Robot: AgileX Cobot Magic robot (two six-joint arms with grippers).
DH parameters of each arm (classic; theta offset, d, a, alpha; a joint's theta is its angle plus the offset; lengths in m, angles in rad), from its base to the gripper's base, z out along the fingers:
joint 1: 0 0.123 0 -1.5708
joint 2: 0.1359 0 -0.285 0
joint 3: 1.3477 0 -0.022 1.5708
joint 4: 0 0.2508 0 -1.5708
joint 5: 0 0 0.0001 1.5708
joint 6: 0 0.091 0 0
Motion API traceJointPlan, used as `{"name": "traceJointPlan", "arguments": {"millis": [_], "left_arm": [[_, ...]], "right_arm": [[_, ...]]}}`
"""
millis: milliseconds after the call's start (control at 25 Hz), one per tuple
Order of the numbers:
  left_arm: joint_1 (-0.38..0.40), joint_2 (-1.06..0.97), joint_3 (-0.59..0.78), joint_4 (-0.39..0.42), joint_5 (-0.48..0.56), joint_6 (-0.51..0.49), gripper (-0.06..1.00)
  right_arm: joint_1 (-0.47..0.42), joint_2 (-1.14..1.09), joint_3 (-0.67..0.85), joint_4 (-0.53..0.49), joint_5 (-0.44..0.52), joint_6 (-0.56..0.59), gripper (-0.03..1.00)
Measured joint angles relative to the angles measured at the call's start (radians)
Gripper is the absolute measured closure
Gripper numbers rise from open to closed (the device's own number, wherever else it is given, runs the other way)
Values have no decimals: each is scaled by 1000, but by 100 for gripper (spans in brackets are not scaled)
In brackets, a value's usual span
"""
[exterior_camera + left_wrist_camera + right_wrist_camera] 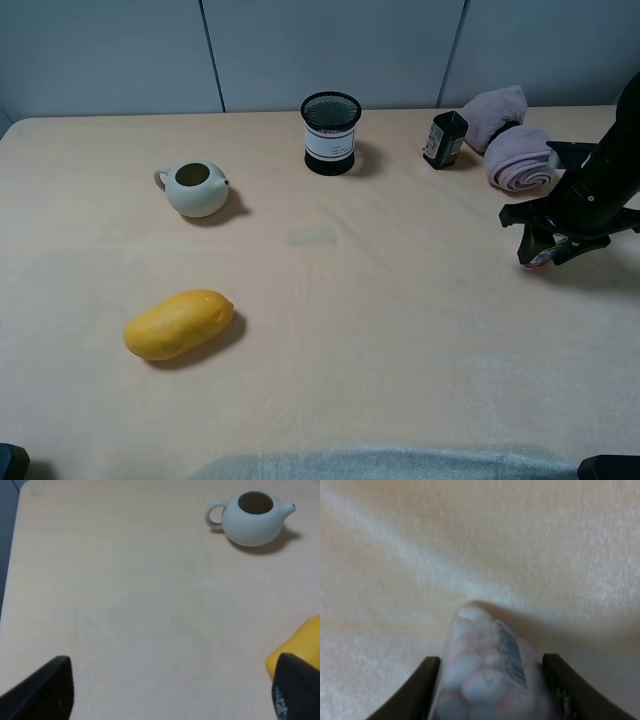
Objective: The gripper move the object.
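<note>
My right gripper (545, 250) is at the right side of the table, low over the surface, in front of the rolled pink towel. In the right wrist view its two black fingers (427, 685) press on both sides of the small clear plastic bottle (490, 680), whose barcode label and white contents show. In the high view only the bottle's pink-red end (536, 263) shows under the claw. The cap is hidden. My left gripper (170, 695) is open and empty, over bare table near the front left.
A yellow mango (178, 323) lies front left and shows at the edge of the left wrist view (300, 647). A pale teapot (195, 187) stands mid left. A black mesh cup (330, 132), a dark square bottle (444, 139) and a pink towel (515, 150) are at the back.
</note>
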State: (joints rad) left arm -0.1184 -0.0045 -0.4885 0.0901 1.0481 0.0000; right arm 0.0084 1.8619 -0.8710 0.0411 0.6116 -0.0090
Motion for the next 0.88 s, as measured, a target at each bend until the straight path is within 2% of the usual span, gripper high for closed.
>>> {"name": "traceJointPlan", "arguments": {"millis": [600, 880], "left_arm": [[0, 0, 0, 0, 0, 0, 15], [0, 0, 0, 0, 0, 0, 15]], "right_arm": [[4, -192, 0, 21, 172, 9, 65], [91, -275, 0, 23, 258, 37, 65]]}}
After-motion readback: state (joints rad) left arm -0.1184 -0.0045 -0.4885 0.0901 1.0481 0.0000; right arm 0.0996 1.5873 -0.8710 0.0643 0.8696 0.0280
